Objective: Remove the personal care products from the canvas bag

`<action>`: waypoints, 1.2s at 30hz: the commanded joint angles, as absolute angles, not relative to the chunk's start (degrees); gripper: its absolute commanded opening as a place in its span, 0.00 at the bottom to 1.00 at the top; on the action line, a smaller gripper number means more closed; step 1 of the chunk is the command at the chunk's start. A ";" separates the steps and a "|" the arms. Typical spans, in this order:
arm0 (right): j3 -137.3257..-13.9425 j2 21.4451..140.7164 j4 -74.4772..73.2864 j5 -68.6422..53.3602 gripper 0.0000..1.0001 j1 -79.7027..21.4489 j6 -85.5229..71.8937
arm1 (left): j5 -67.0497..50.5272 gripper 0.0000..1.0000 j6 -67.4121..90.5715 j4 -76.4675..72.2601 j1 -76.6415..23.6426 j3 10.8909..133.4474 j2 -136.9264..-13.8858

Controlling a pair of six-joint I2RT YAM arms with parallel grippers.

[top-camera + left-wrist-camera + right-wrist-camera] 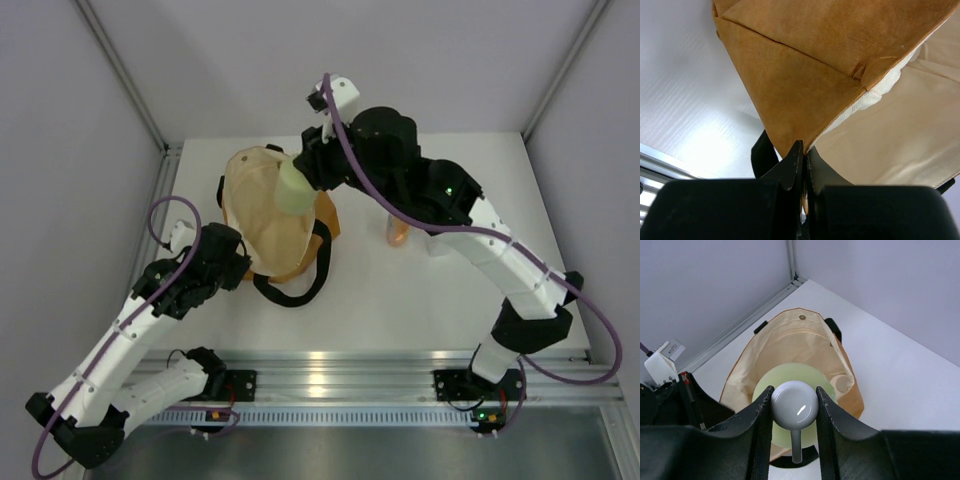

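The mustard-tan canvas bag (270, 225) lies open on the table, cream lining up. My right gripper (302, 172) is shut on the white cap (795, 406) of the rounded yellow-green bottle (294, 190) and holds it above the bag's mouth. In the right wrist view the green body (790, 374) shows round the cap. A short cream jar (841, 384) sits inside the bag (785, 340) at its right edge. An amber bottle (397, 233) stands on the table right of the bag, partly behind my right arm. My left gripper (243, 268) (804, 150) is shut on the bag's rim (805, 65). The whitish bottle stands beside the amber bottle, partly hidden by my right arm.
The bag's black loop handles (290, 290) (762, 152) trail on the table toward the front. Grey enclosure walls stand at the back and both sides. A metal rail (320, 365) runs along the table's near edge.
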State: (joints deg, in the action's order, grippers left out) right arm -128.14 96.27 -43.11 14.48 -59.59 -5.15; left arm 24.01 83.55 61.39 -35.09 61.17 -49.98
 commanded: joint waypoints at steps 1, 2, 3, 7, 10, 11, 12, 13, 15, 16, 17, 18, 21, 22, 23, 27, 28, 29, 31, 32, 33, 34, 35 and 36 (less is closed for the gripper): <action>-127.37 87.46 -36.38 20.29 0.00 -59.07 -4.04 | 24.17 0.00 84.02 59.59 -35.24 62.40 -49.39; -126.48 85.71 -36.73 21.00 0.00 -58.63 -4.39 | 24.08 0.00 83.94 59.59 -35.24 62.32 -49.31; -125.34 84.65 -36.91 22.31 0.00 -58.01 -4.48 | 24.08 0.00 83.94 59.59 -35.24 62.31 -49.31; -119.37 79.55 -37.71 23.20 0.00 -51.44 -6.76 | 24.08 0.00 83.94 59.59 -35.24 62.14 -49.22; -113.40 75.42 -38.23 23.55 0.00 -45.03 -8.17 | 24.08 0.00 83.85 59.59 -35.24 62.14 -49.13; -112.33 73.32 -38.67 23.99 0.00 -43.52 -8.35 | 24.08 0.00 83.85 59.59 -35.24 62.05 -49.13; -111.19 72.34 -38.93 24.52 0.00 -41.94 -8.35 | 24.08 0.00 83.76 59.59 -35.33 62.05 -49.04; -108.92 71.38 -39.20 25.57 0.00 -38.53 -8.35 | 24.00 0.00 83.67 59.59 -35.33 62.05 -49.04; -106.36 68.56 -40.42 25.58 0.00 -34.48 -8.79 | 23.99 0.00 83.50 59.59 -35.24 62.05 -48.78; -105.13 67.77 -40.86 25.23 0.00 -30.10 -8.96 | 23.99 0.00 83.41 59.50 -35.24 61.96 -48.69; -102.16 66.11 -41.13 25.05 0.00 -28.14 -8.96 | 24.08 0.00 83.32 59.59 -35.24 61.96 -48.43; -100.39 65.22 -41.22 24.87 0.00 -25.86 -8.96 | 24.08 0.00 83.32 59.59 -35.33 61.96 -48.25; -93.71 62.58 -41.22 21.71 0.00 -16.28 -9.66 | 24.08 0.00 83.32 59.59 -35.24 61.96 -47.99; -90.91 62.06 -41.13 21.54 0.00 -12.08 -9.93 | 24.00 0.00 83.32 59.59 -35.24 62.14 -47.99; -89.66 60.83 -41.05 21.71 0.00 -10.21 -10.80 | 23.91 0.00 83.32 59.59 -35.24 62.05 -47.99; -82.90 58.45 -38.33 22.24 0.00 -3.61 -11.60 | 23.29 0.00 83.23 59.59 -35.33 61.70 -48.08; -79.66 57.93 -36.06 22.24 0.00 -2.65 -11.60 | 23.12 0.00 83.23 59.59 -35.25 61.61 -48.08; -78.06 56.88 -34.99 22.32 0.00 -2.38 -11.69 | 22.85 0.00 83.15 59.68 -35.24 61.52 -48.16; -73.07 55.73 -32.45 23.11 0.00 -1.85 -11.60 | 22.68 0.00 83.15 59.59 -35.24 61.44 -48.08; -71.47 54.77 -30.00 23.38 0.00 -1.76 -11.78 | 22.68 0.00 83.14 59.59 -35.24 61.44 -47.99; -69.80 54.32 -28.75 23.99 0.00 -1.58 -11.86 | 22.68 0.00 83.06 59.59 -35.33 61.44 -47.90; -66.48 53.88 -27.17 24.08 0.00 -1.32 -11.87 | 22.76 0.00 82.97 59.50 -35.25 61.44 -47.81; -64.88 52.92 -24.11 23.91 0.00 -1.32 -11.87 | 22.76 0.00 82.88 59.50 -35.24 61.52 -47.73; -63.21 52.48 -22.34 23.65 0.00 -1.32 -11.78 | 22.85 0.00 82.79 59.59 -35.24 61.61 -47.55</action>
State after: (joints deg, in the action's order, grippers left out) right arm -64.64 56.47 -40.75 22.68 -2.31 -10.79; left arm 23.55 83.46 61.25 -35.09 61.17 -48.58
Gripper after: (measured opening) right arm 0.324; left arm 0.024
